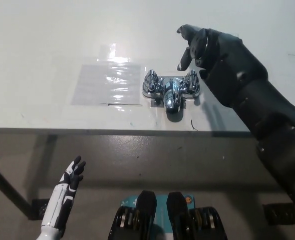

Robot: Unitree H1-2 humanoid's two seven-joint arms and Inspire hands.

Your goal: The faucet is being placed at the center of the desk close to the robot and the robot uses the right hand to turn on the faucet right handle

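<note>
The left hand [69, 176] is seen at the far lower left, well apart from the working right hand [210, 47] and below the near edge of the bench [42, 35]. Its fingers are loosely spread and nothing is held; it appears to be parked there so that the work area is left free.

A clear plastic sheet [107, 82] is laid flat on the bench, to the left of the right hand and beside the faucet [171, 90]. What it is for cannot be told.

The faucet is set near the front edge of the bench, just below and slightly left of the right hand, with its spout turned toward the robot. The left handle [151, 80] is on the side away from the hand. The right handle [191, 81] is just under the hand's fingers [183, 60], a placement judged to keep it within easy reach of the black arm.

The right hand is held over the bench, open, with the fingers curved downward and parted, and nothing is gripped. The fingertips are close to the right handle, but contact cannot be made out. The posture is judged to be an approach: the fingers are spread so that the handle can be enclosed before it is turned.
</note>
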